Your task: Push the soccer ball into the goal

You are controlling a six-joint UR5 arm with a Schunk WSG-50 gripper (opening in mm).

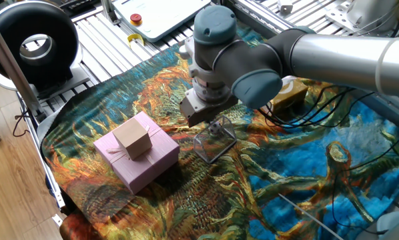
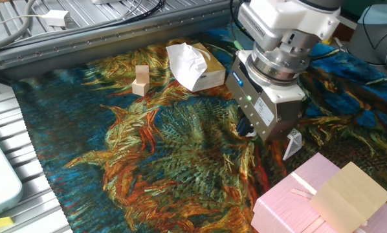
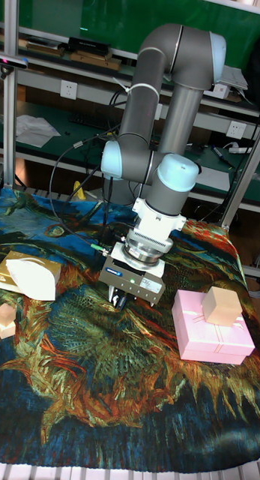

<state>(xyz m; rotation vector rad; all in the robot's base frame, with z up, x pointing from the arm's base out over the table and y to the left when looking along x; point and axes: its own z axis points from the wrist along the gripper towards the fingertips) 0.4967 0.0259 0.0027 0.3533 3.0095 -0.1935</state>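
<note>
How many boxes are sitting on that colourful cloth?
3: a pink gift box, a small cardboard box on top of it, and a tissue box at the cloth's far side. The arm may hide more.

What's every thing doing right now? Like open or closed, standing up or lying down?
Pincer, low over the cloth by the goal; open or shut, cannot tell.
Goal, standing on the cloth near the pink gift box.
Soccer ball, cannot make it out.
Pink gift box, closed, flat on the cloth.
Small cardboard box, closed, sitting on the pink gift box.
Tissue box, tissue sticking out.
</note>
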